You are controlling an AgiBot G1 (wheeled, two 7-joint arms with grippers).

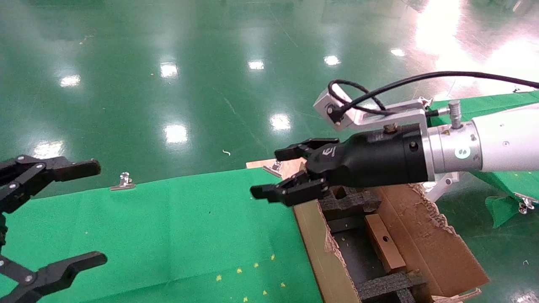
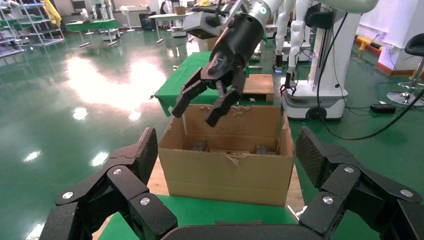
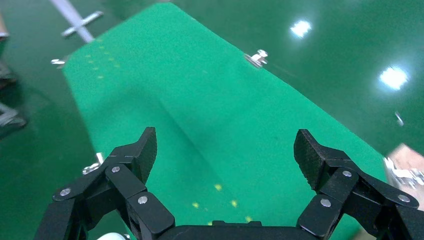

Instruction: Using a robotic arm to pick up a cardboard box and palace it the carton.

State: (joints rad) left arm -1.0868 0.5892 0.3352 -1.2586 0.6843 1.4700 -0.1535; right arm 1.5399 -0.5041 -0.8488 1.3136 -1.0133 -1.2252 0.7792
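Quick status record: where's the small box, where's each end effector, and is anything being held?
cardboard box: lying inside the carton, among black foam inserts
right end effector: open, empty, above the carton's edge next to the green table
left end effector: open, empty, over the green table's opposite end
held: nothing
placement: box already in carton

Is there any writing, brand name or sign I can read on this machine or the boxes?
No words or numbers can be read.
Right gripper: a white logo mark on its black body, a symbol only, no legible letters.
Silver wrist: a round pale emblem and a tiny yellow sticker, too small to read.
Cardboard box and carton: no print visible.
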